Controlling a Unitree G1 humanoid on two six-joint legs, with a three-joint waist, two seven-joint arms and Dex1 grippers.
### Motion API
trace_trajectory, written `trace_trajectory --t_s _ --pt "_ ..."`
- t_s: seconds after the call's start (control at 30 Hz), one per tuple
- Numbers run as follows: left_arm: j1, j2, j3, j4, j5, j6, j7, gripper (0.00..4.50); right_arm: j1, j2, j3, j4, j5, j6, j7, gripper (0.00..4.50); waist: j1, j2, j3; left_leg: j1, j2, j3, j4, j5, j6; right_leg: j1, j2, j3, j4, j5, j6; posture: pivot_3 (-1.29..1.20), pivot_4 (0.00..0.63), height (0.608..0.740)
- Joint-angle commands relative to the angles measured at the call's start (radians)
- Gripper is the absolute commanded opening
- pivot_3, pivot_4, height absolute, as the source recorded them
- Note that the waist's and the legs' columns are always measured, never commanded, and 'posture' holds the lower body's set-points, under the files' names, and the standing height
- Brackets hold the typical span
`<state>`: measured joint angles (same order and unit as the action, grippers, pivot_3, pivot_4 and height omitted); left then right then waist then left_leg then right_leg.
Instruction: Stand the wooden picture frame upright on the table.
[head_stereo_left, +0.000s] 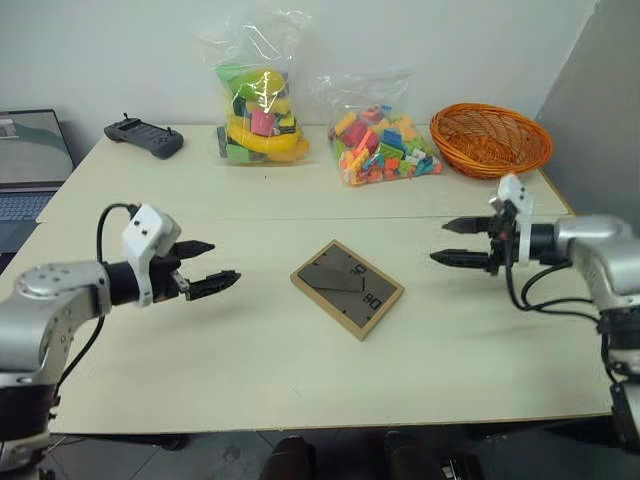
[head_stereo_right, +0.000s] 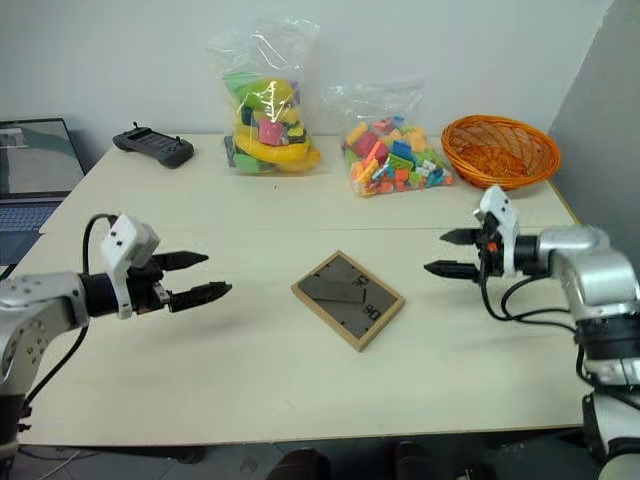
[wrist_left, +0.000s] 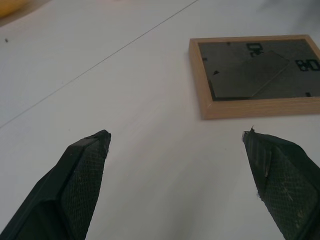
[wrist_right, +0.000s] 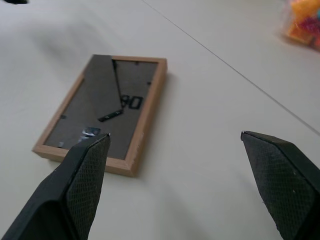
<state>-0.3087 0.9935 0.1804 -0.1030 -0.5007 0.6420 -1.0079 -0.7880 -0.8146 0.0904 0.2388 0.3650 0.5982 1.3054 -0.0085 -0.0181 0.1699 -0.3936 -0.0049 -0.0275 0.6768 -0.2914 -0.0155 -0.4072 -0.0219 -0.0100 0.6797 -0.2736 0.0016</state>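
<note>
The worktop (head_stereo_left: 250, 360) is spreading wide, pale cream and smooth, with a thin seam running across its middle. The wooden picture frame (head_stereo_left: 347, 288) is lying flat near the centre, back face up — a dark grey-brown panel with its hinged stand folded down, bordered by light wood, and turned at an angle to the worktop's edges.

The left tool (head_stereo_left: 205, 266) is hovering above the worktop, well apart from the frame on its left side, its two black fingers spread wide and gripping nothing. In the left wrist view the textured fingertips (wrist_left: 85, 170) are pointing toward the frame, with bare worktop between them. The right tool (head_stereo_left: 462, 242) is hanging on the frame's other side, also spread fully apart and empty — it is touching neither frame nor worktop. In its wrist view the frame is lying just beyond one fingertip (wrist_right: 87, 170).

Along the far edge, an orange woven basket (head_stereo_left: 490, 139) is sitting at the right; what is in it cannot be made out. Beside it a clear plastic bag (head_stereo_left: 384, 142) is holding small many-coloured blocks, and a taller clear bag (head_stereo_left: 259, 105) is holding larger toys in yellow, green and pink. A dark handheld controller (head_stereo_left: 144, 137) is resting at the far left, and a laptop (head_stereo_left: 30, 160) is standing open beyond the worktop's left edge.
</note>
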Motion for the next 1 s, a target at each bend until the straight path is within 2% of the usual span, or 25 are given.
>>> trace_trajectory --t_s 0.03,0.2,0.27,0.37,0.4,0.6,0.63,0.67,0.8,1.0 --pt "-0.033 0.015 -0.028 0.028 0.048 -0.064 -0.029 4.50 -0.050 0.000 0.038 0.083 -0.044 -0.070 0.063 4.44 0.000 0.000 0.000 0.000 0.000 0.000 0.000 0.000 0.000 0.000 0.000 0.000 0.000 0.000 0.000 0.00 0.150 0.740" --pt "-0.093 -0.048 -0.051 0.046 0.075 -0.057 0.040 4.50 -0.069 0.028 0.061 0.184 -0.124 -0.157 0.017 4.44 0.004 0.000 0.000 -0.004 0.000 0.001 0.002 0.000 0.000 -0.004 -0.001 0.000 0.001 0.000 0.000 0.00 0.150 0.740" --pt "-0.063 -0.057 -0.054 -0.002 0.071 -0.060 0.029 4.50 -0.053 0.048 0.065 0.178 -0.138 -0.168 -0.003 4.44 0.004 0.000 0.000 -0.004 0.000 0.001 0.002 0.000 0.000 -0.003 -0.001 0.001 0.001 0.000 0.000 0.00 0.150 0.740" --pt "-0.026 -0.061 -0.038 -0.063 0.039 -0.046 0.012 4.07 -0.057 0.072 0.076 0.197 -0.157 -0.180 -0.010 4.50 0.002 0.000 0.000 -0.004 0.000 0.001 0.002 0.000 0.000 -0.004 -0.001 0.001 0.001 0.000 0.000 0.00 0.150 0.740" --pt "-0.020 -0.060 -0.037 -0.076 0.033 -0.045 0.005 3.77 -0.066 0.078 0.083 0.218 -0.172 -0.194 -0.011 4.13 0.001 0.000 0.000 -0.005 0.000 0.001 0.002 0.000 0.000 -0.004 -0.001 0.001 0.001 0.000 0.000 0.00 0.150 0.740" --pt "-0.008 -0.065 -0.060 -0.088 0.047 -0.063 -0.003 2.49 -0.111 0.124 0.118 0.347 -0.251 -0.291 -0.028 2.81 0.002 0.000 0.000 -0.004 0.000 0.001 0.002 0.000 0.000 -0.004 -0.001 0.001 0.001 0.000 0.000 0.00 0.150 0.740" --pt "-0.003 -0.074 -0.076 -0.085 0.064 -0.076 0.004 2.25 -0.120 0.143 0.125 0.383 -0.270 -0.323 -0.044 2.43 0.002 0.000 0.000 -0.004 0.000 0.001 0.002 0.000 0.000 -0.004 -0.001 0.001 0.001 0.000 0.000 0.00 0.150 0.740" --pt "0.004 -0.089 -0.090 -0.084 0.077 -0.087 0.015 2.09 -0.125 0.160 0.132 0.407 -0.286 -0.345 -0.063 2.34 0.001 0.000 0.000 -0.004 0.000 0.001 0.002 0.000 0.000 -0.004 -0.001 0.001 0.001 0.000 0.000 0.00 0.150 0.740" --pt "0.036 -0.161 -0.174 -0.070 0.176 -0.164 0.082 1.26 -0.112 0.230 0.162 0.441 -0.333 -0.393 -0.098 1.36 0.001 0.000 0.000 -0.003 0.000 0.002 0.002 0.000 0.000 -0.003 -0.001 0.001 0.001 0.000 0.000 0.00 0.150 0.740" --pt "0.031 -0.266 -0.234 -0.008 0.241 -0.211 0.143 0.04 -0.060 0.287 0.190 0.388 -0.362 -0.405 -0.112 0.03 0.004 0.000 0.000 -0.005 0.000 0.002 0.003 0.000 -0.001 -0.004 -0.001 0.001 0.002 0.000 0.000 0.00 0.150 0.740"
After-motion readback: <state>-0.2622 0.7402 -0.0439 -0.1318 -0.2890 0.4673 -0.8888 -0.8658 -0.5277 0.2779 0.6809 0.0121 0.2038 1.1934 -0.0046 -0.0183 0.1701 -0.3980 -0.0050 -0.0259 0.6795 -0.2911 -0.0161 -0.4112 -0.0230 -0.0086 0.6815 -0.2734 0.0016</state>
